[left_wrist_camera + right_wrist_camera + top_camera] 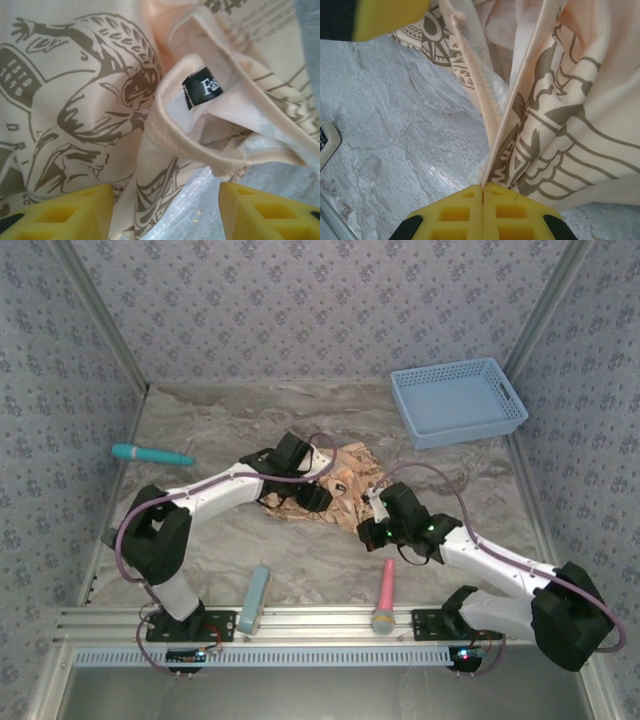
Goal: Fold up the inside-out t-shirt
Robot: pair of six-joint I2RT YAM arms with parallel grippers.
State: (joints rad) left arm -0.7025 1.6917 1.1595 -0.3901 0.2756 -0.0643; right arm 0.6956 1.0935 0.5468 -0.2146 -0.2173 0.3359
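The inside-out t-shirt (347,478) lies crumpled in the middle of the marble table, peach-tan with a brown print. My left gripper (314,496) hovers over its near left part. In the left wrist view the left gripper (167,202) is open; the neck opening with its dark label (202,90) lies just ahead, and a fold of the t-shirt (90,100) reaches in between the fingers. My right gripper (376,502) is at the shirt's near right edge. In the right wrist view the right gripper (482,187) is shut on a hemmed fold of the t-shirt (570,100), which rises from the table.
A light-blue basket (458,400) stands at the back right. A teal tool (150,454) lies at the left. A pale blue bar (255,598) and a pink brush (385,595) rest by the front rail. Bare table (385,115) lies left of the right gripper.
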